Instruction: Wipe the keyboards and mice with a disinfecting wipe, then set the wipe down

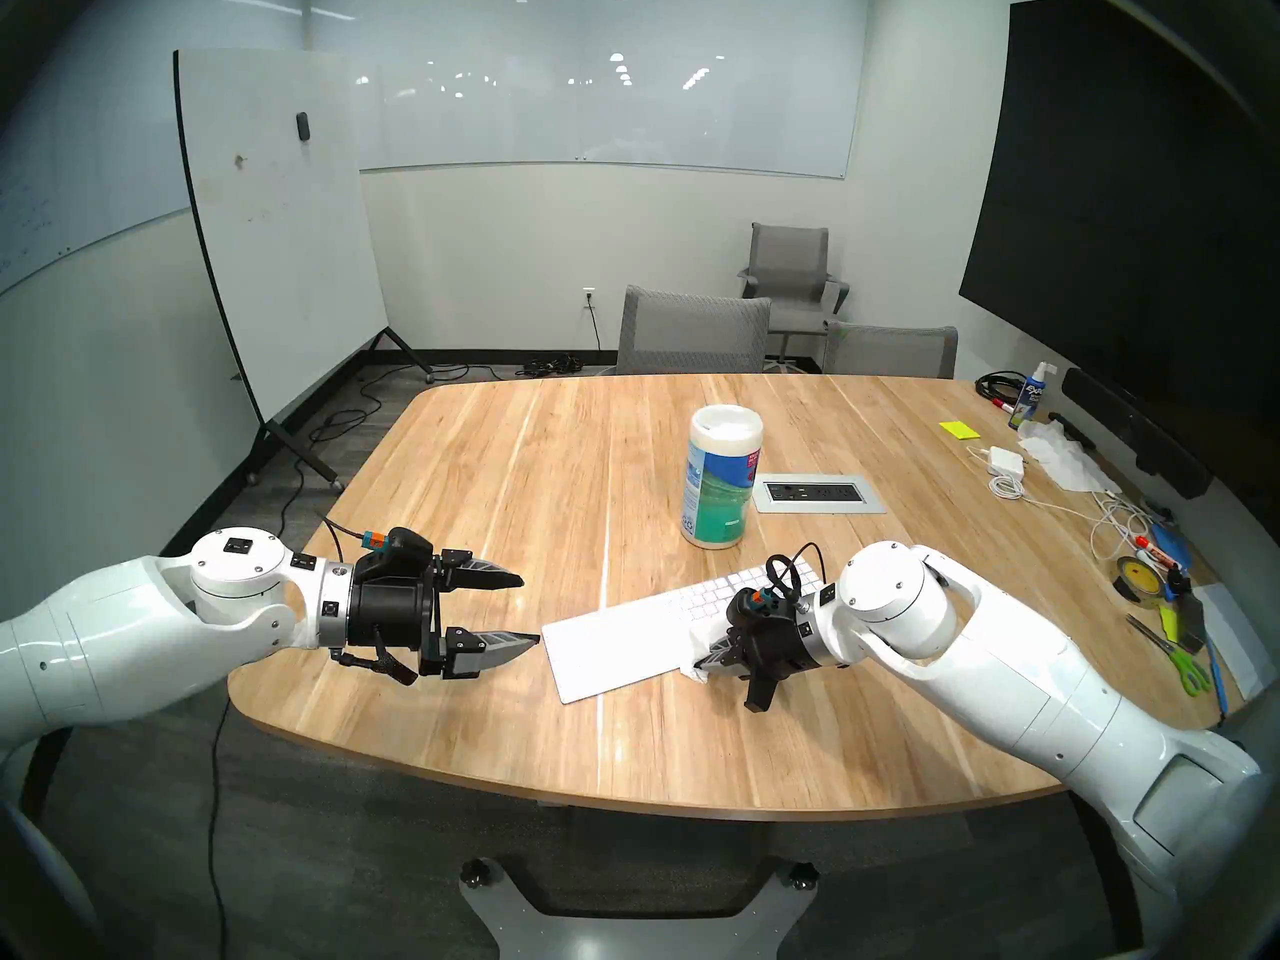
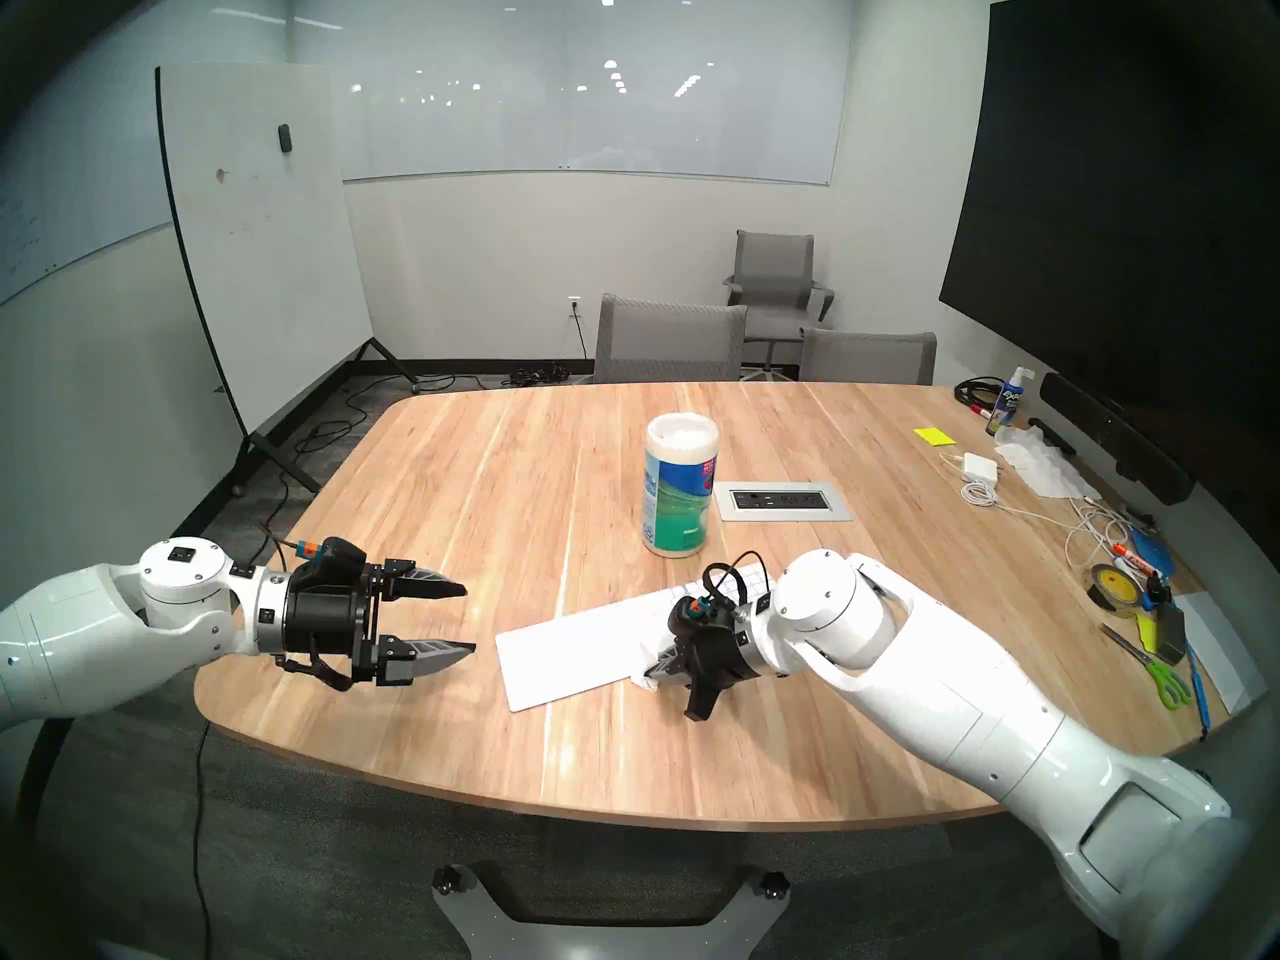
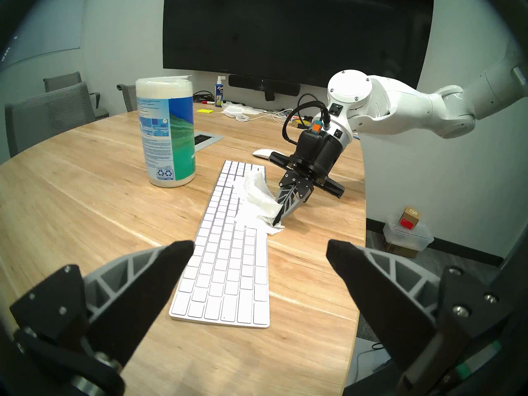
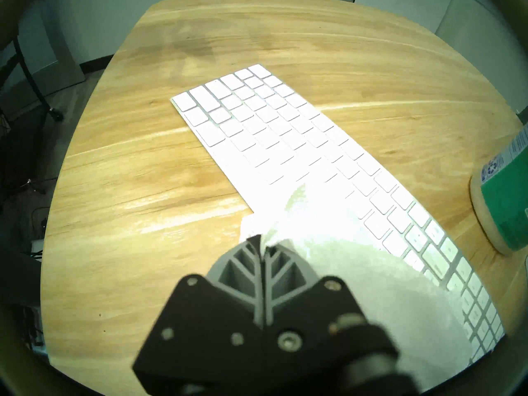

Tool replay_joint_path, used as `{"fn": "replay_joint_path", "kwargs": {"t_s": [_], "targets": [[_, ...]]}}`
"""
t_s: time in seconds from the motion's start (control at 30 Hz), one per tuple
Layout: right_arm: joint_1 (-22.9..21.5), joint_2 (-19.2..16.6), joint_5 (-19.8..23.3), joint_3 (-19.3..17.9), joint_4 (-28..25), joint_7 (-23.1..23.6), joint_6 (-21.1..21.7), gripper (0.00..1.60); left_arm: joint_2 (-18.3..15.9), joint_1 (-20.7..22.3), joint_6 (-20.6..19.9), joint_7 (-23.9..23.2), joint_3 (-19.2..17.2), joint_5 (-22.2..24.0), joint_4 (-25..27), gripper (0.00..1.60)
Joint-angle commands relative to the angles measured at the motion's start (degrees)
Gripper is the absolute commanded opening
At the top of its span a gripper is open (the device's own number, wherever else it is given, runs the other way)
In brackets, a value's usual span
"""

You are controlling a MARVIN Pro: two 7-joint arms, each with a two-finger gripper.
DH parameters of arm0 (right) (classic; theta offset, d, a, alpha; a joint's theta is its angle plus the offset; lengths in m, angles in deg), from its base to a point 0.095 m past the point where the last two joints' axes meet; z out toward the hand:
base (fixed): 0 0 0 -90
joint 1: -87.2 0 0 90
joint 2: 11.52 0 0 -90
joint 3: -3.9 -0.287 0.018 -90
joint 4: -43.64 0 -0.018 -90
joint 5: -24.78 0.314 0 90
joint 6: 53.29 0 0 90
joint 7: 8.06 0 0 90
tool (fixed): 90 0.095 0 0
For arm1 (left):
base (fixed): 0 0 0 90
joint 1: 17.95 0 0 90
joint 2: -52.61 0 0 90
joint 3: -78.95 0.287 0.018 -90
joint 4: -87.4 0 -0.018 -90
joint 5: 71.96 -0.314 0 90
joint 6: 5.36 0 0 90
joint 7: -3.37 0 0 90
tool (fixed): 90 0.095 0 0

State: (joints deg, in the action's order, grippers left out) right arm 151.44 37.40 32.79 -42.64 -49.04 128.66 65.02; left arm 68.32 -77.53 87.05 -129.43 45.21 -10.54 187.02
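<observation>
The right tool [image 3: 278,218] was clamped on a crumpled white disinfecting wipe [image 3: 258,199], its tips angled down at the near long edge of the white keyboard [image 3: 228,244]. The wipe draped from the tips across the keys from the keyboard's middle toward its far end, one corner spilling onto the wooden counter [image 1: 485,467] beside the frame. The keyboard lay flat and slanted on the counter, between the two arms. The white mouse [image 3: 264,153] sat just past the keyboard's far end, behind the right tool and partly hidden by it. The wipes canister [image 1: 720,484] stood upright beyond the keyboard. The left tool [image 1: 526,609] hovered with its fingers spread apart, holding nothing, just off the keyboard's left end.
</observation>
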Motion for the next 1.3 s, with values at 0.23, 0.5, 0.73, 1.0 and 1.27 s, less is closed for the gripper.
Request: {"fn": "replay_joint_path", "kwargs": {"t_s": [0.23,0.5,0.73,1.0,1.27], "targets": [[-1.92,3.19,0.49,-0.62,-1.38,-0.24,1.47,0.0,0.1,0.56,0.23,0.04,-0.57,0.32,0.12,1.6],[-2.89,5.17,0.28,0.52,-1.46,0.58,3.24,0.0,0.09,0.56,0.23,0.04,-0.57,0.32,0.12,1.6],[-3.53,6.69,-0.24,1.3,-1.83,0.63,4.15,0.0,0.09,0.57,0.23,0.04,-0.56,0.31,0.12,1.6],[-3.79,8.68,-1.14,2.67,-1.43,-0.32,5.15,0.0,0.09,0.57,0.24,0.04,-0.55,0.32,0.12,1.6],[-3.51,10.61,-1.88,3.91,-2.04,-1.26,6.65,0.0,0.09,0.58,0.24,0.04,-0.55,0.32,0.12,1.6]]}}
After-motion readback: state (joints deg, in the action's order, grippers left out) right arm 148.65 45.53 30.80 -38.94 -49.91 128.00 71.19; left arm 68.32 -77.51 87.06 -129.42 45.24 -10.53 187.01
